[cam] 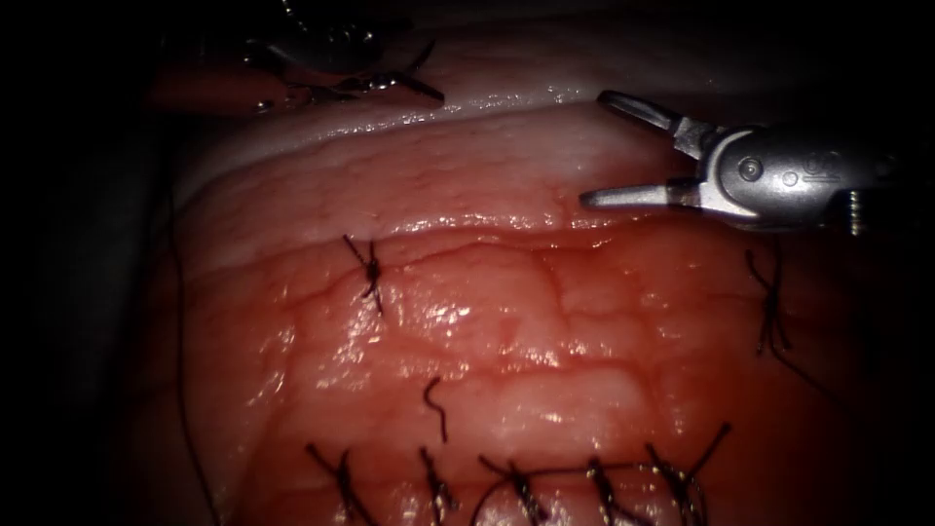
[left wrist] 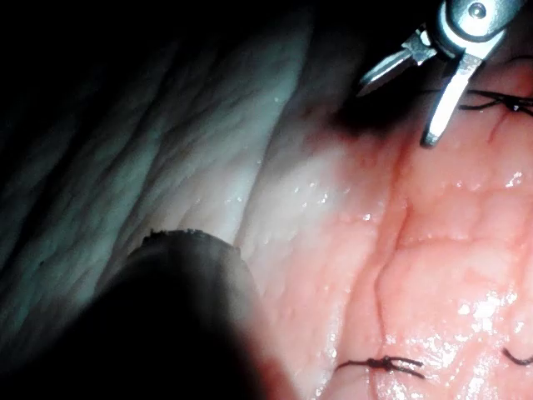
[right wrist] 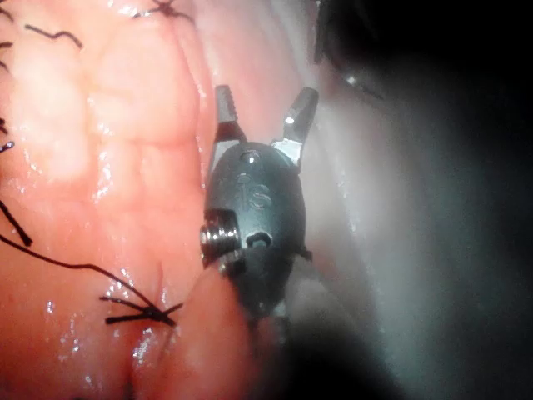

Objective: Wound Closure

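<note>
My right tool (cam: 596,148) hovers over the pale far edge of the tissue (cam: 506,321), jaws wide open and holding nothing. The same open jaws appear in the right wrist view (right wrist: 266,108) and in the left wrist view (left wrist: 400,100). My left tool (cam: 375,86) lies in the dark beyond the tissue's far edge, up and to the left. A thin dark curved strand (cam: 421,60) rises beside it; I cannot tell whether this is needle or thread. A row of dark stitches (cam: 516,482) runs along the near edge of the tissue.
Single knotted stitches sit at centre left (cam: 370,273) and at the right under the right tool's wrist (cam: 774,312). A short loose thread end (cam: 435,404) lies mid-tissue. A long thread (cam: 180,390) trails down the left flank. Red fluid glistens on the surface.
</note>
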